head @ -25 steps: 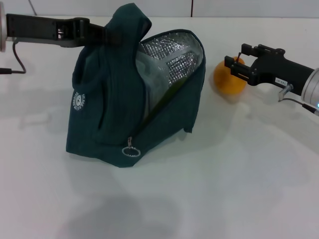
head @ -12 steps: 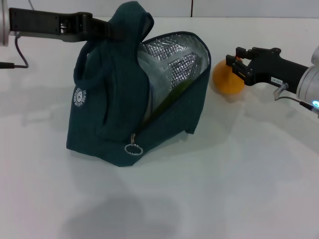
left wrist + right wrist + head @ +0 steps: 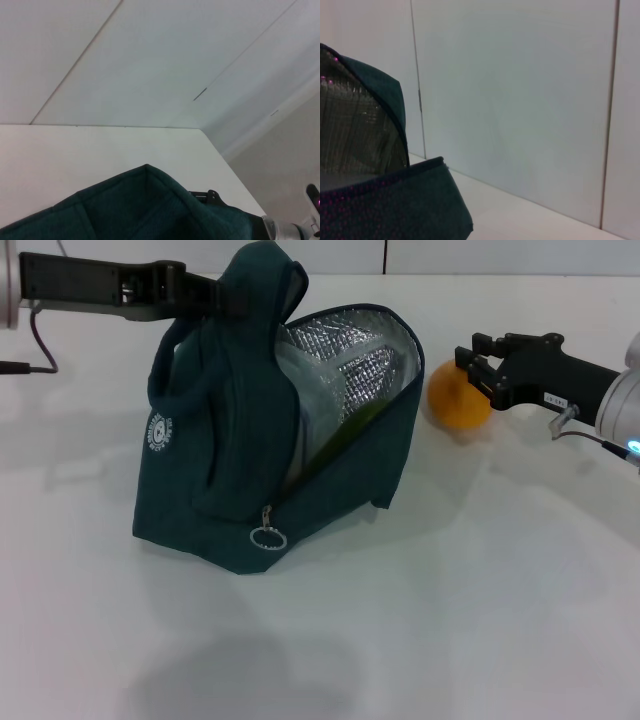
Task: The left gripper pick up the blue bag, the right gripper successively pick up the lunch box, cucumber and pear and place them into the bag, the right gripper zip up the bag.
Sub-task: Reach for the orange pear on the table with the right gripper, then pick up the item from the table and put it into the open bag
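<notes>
Dark teal woven fabric, slumped and soft: the blue bag [image 3: 250, 430] stands on the white tabletop [image 3: 420, 620], its top pulled up into a peak. The mouth gapes toward the right, showing quilted silver foil lining [image 3: 345, 360] with a dimpled sheen. A metal ring zipper pull [image 3: 266, 538] hangs at the low front corner; a small round white logo [image 3: 158, 432] sits on the side panel. A sliver of green shows inside against the lining, too little to name.

The left gripper [image 3: 205, 298], matte black, reaches in from the left at the bag's raised top, jaws clenched on the fabric there. In the left wrist view the same teal cloth [image 3: 145, 210] fills the lower frame.

The pear [image 3: 458, 393], smooth orange-yellow and rounded, rests on the tabletop just right of the bag. The right gripper [image 3: 482, 362] is at its upper right side, black jaws parted around it; whether they press the skin, cannot tell.

Against half a second ago, bag and pear lie the same; the right gripper sits marginally higher.
</notes>
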{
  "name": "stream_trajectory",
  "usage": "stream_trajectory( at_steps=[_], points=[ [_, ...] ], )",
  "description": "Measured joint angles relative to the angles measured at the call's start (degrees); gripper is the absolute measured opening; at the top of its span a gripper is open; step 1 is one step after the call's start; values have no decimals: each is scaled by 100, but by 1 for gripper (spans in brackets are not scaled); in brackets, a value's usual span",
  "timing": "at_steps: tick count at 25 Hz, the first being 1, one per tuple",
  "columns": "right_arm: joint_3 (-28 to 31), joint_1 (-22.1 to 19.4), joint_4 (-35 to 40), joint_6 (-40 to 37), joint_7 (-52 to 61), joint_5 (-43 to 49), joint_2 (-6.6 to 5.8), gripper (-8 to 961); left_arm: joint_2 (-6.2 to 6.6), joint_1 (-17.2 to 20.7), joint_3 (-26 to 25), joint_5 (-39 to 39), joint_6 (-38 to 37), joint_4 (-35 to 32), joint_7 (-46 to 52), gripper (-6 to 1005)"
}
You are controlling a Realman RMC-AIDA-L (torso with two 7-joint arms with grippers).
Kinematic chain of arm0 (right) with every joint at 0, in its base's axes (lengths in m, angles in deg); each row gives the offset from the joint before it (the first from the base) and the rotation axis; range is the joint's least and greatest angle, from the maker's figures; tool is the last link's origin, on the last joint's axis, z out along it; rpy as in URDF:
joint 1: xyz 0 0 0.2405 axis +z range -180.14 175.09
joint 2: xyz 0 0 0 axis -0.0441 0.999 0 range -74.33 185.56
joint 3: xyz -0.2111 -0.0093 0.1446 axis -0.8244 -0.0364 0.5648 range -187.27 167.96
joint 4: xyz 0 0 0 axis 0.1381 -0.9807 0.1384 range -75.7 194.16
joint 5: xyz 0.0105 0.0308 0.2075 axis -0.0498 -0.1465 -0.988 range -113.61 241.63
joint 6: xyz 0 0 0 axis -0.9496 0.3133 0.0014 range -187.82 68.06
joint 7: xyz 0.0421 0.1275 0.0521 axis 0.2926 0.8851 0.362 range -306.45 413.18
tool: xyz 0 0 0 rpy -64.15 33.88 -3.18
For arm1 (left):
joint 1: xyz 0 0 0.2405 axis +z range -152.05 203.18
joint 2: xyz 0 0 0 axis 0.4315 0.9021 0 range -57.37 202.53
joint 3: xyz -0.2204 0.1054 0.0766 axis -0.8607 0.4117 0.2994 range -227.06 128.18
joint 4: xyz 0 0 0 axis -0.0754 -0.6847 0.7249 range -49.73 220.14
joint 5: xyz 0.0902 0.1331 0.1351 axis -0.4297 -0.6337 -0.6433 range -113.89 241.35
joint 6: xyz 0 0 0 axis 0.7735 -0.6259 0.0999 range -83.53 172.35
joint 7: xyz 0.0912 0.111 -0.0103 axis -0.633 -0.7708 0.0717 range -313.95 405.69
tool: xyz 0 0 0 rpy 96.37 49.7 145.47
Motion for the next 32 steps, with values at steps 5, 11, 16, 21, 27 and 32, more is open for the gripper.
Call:
stream_trajectory(
  at_steps=[5, 11, 16, 21, 27, 32],
  points=[
    [5, -19, 49, -27, -1, -23, 0, 250, 8, -7, -14, 0, 3, 1, 14, 79],
    [6, -46, 102, -29, -2, -25, 4, 77, 10, -31, -19, 0, 9, 1, 39, 80],
    [31, -46, 104, -29, -2, -37, 7, 35, 9, -50, -18, -1, 15, 1, 40, 81],
    [68, -136, 165, -165, 37, -150, -11, 35, 9, -26, -17, -4, 18, 1, 49, 82],
    [129, -654, 891, -634, 624, -345, -177, 36, 46, -1, -17, 32, 15, 150, 117, 84],
    [261, -857, 1423, -1363, 1402, -348, -361, 36, 97, 16, -17, 45, 0, 227, 147, 85]
  ],
)
